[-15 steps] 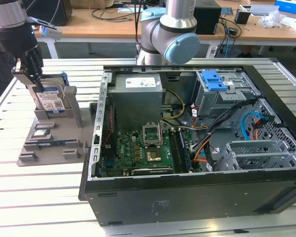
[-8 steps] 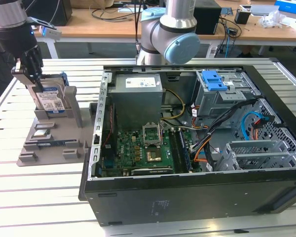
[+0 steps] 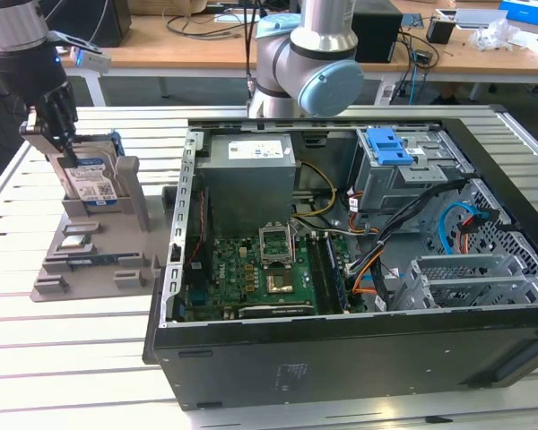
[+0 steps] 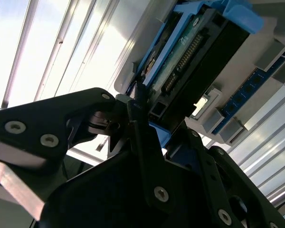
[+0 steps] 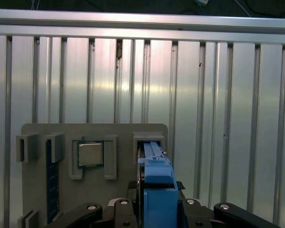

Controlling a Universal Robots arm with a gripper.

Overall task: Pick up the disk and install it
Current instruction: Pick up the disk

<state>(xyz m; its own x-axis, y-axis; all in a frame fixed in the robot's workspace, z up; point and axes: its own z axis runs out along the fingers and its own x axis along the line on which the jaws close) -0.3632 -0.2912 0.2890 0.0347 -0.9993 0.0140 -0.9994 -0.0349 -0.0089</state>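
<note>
The disk [image 3: 94, 184] stands on edge in a slot of the grey holder [image 3: 90, 260], on the exterior view's left; its white-and-blue label faces the camera and a blue bracket frames it. My gripper [image 3: 61, 148] comes down from above and straddles the disk's upper end, shut on it. In the second wrist view the disk [image 4: 190, 57] shows its connector edge, with one black finger [image 4: 135, 111] pressed against its side. In the first wrist view the disk's blue bracket [image 5: 156, 180] runs between the gripper's black links. The disk still sits in the holder's slot.
An open computer case [image 3: 341, 349] lies on the slatted metal table [image 3: 72, 358] to the exterior view's right, with a grey power supply [image 3: 251, 170] and a drive cage with a blue latch [image 3: 390, 148]. The holder also carries a processor chip [image 5: 90, 153] and a memory stick [image 5: 49, 185].
</note>
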